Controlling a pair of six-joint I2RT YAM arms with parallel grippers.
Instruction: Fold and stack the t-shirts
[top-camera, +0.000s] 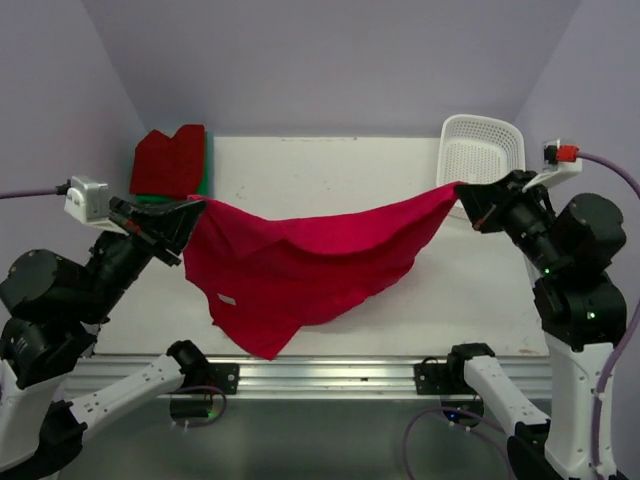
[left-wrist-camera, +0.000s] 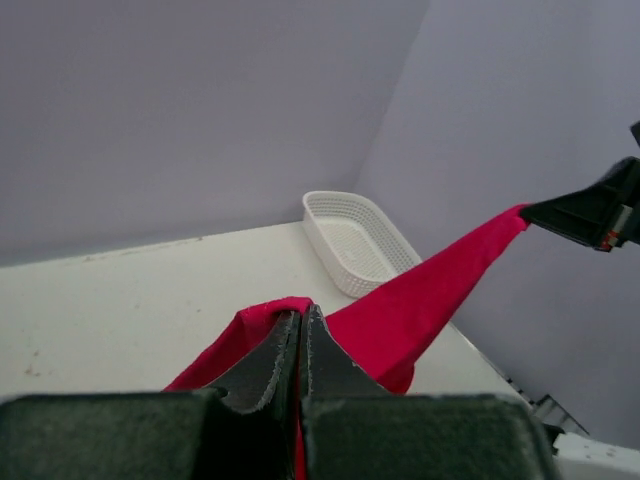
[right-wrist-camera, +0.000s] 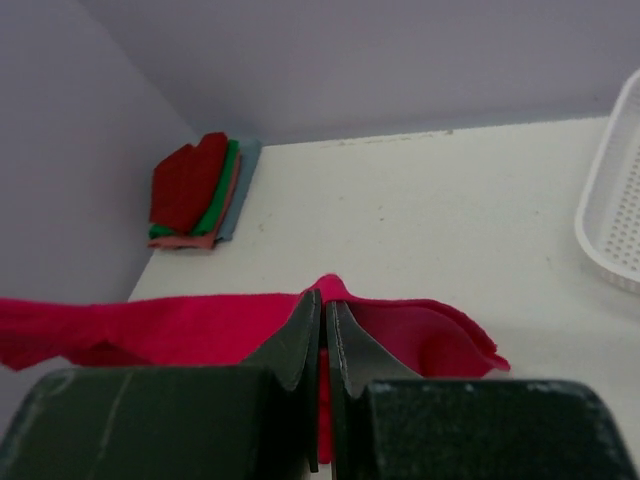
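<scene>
Nearest to you, your left claw is pressed together on one end of the bright crimson-pink soft cloth t-shirt, and your right claw is pinching the opposite end the same way. Both wrist views show the pink fabric squeezed right between the dark fingers, so you've got a grip on both sides.

The shirt is strung between the two claws like a hammock over the front half of the flat white desk. Its top edge sags in the middle, and the rest hangs in loose folds, with one pointed corner drooping toward the near edge. A small white label shows low on the left side. Honestly can't tell if that low part touches the desk or hangs just above it.

Further back, in the far left corner, sits the stack of folded cloth t-shirts: dark red on top, then green, then salmon pink, with a greyish-blue layer at the bottom. In the far right corner is the white plastic lattice basket, just behind your right claw.
</scene>
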